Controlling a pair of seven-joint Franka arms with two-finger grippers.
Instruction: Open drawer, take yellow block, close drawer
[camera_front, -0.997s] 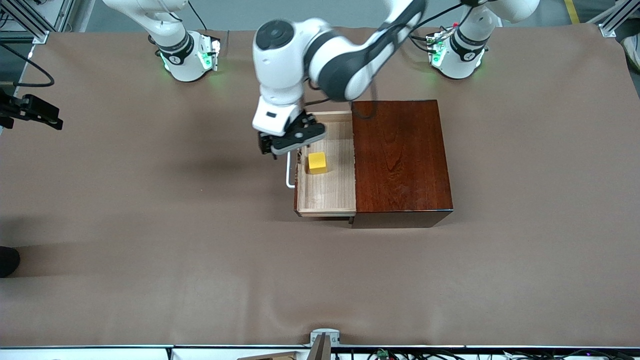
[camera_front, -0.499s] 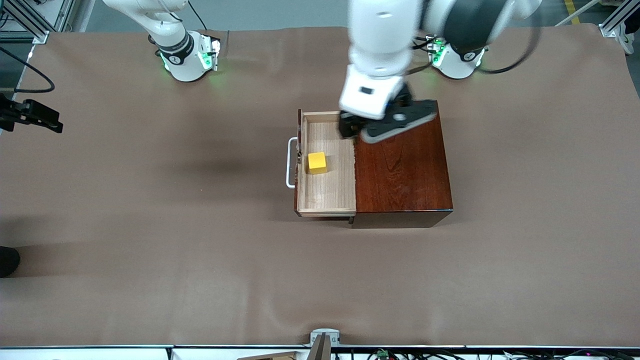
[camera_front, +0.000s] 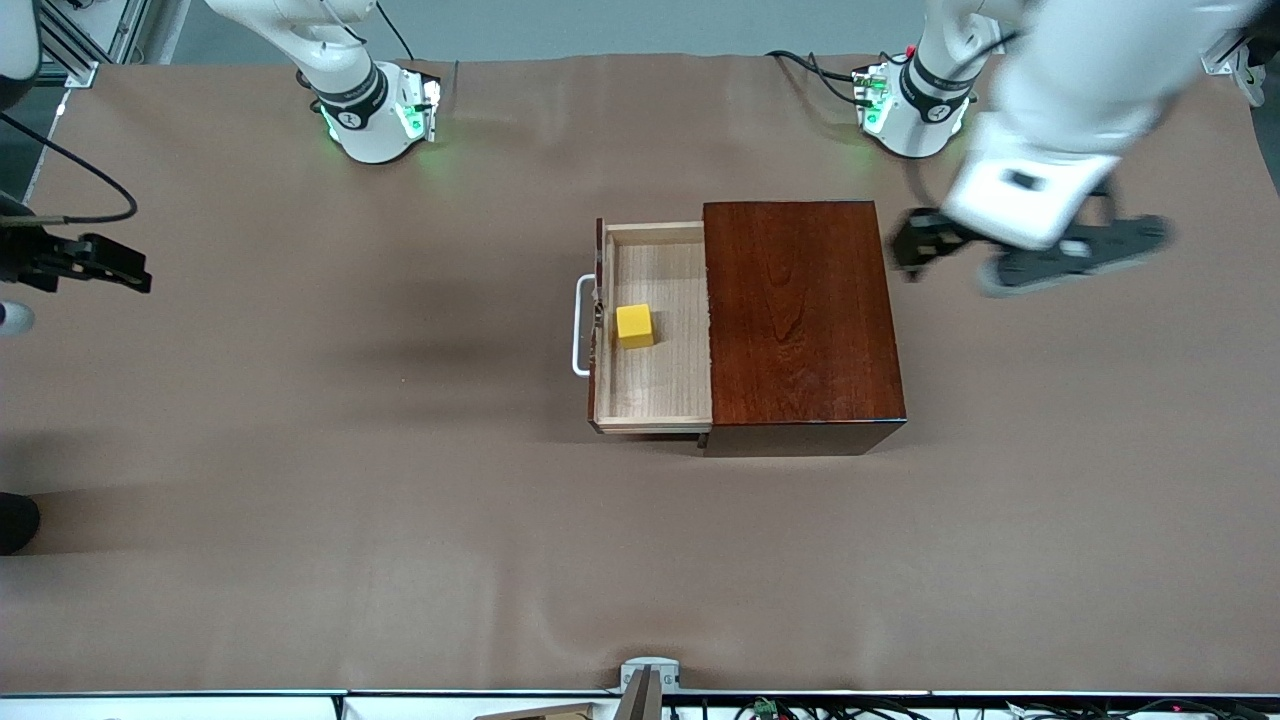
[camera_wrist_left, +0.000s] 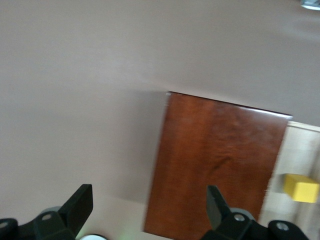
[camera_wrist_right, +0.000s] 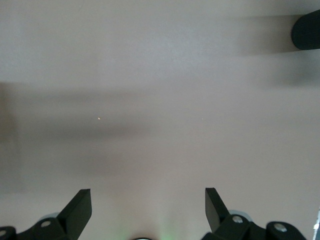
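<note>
The drawer stands pulled out of the dark wooden box toward the right arm's end of the tabletop, its white handle on the front. The yellow block sits inside the drawer, close to the handle end. The left gripper hovers over bare tabletop beside the box, jaws spread wide and holding nothing. The right gripper waits near the tabletop's edge, apparently well clear of the box, jaws likewise wide apart and holding nothing.

One drawer, one yellow block, one wooden box, apparently two hands.
</note>
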